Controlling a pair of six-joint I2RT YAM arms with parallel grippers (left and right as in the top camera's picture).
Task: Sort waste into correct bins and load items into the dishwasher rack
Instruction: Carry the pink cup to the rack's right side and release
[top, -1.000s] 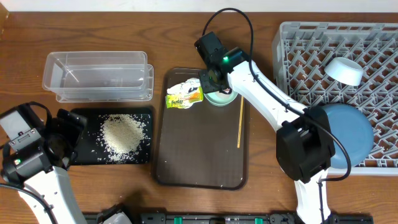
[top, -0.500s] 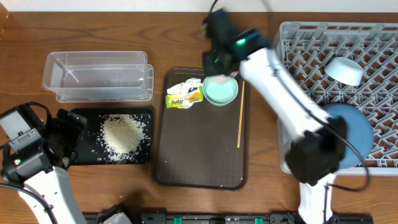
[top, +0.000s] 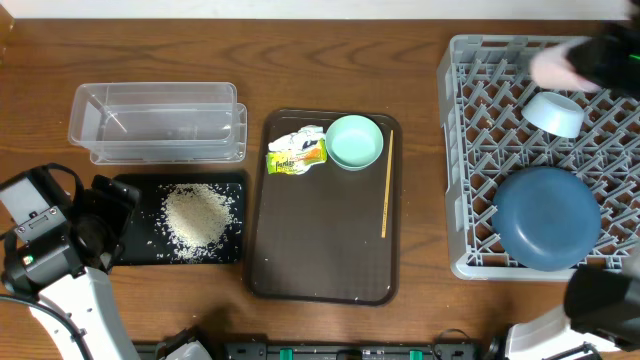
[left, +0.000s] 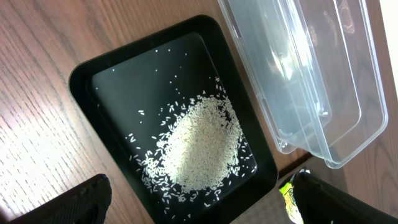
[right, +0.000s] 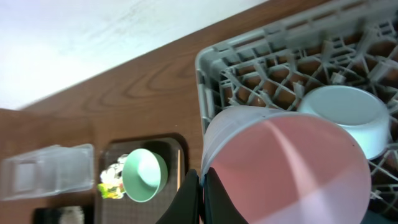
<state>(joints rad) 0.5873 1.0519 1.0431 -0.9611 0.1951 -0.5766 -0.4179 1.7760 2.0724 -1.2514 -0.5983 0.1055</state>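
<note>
Overhead, the small pink cup (top: 553, 68) showed only as a blurred pale smear above the far side of the big square grey plastic rack (top: 470, 150). It was close to the light blue bowl (top: 555, 113), which rested among the pegs. From the right wrist camera the cup filled much of the frame, with a smooth pink wall and a paler rim. The right gripper (right: 200, 186) was pinched narrowly on that wall, one dark finger on each side. Rack lattice and the bowl lay right behind it. The large round blue plate (top: 548, 217) sat in the rack's near corner.

On the dark brown serving tray (top: 320, 250) the small mint green bowl (top: 355, 141) touched the crumpled white wrapper with yellow-green print (top: 297, 152). A thin wooden stick (top: 386, 197) lay beside them.

The left gripper (left: 199, 202) hung spread wide over the shallow black rectangular tray (left: 87, 74). That tray held the loose heap of white rice grains (left: 202, 146), with the clear plastic tub (left: 323, 81) just beside it.
</note>
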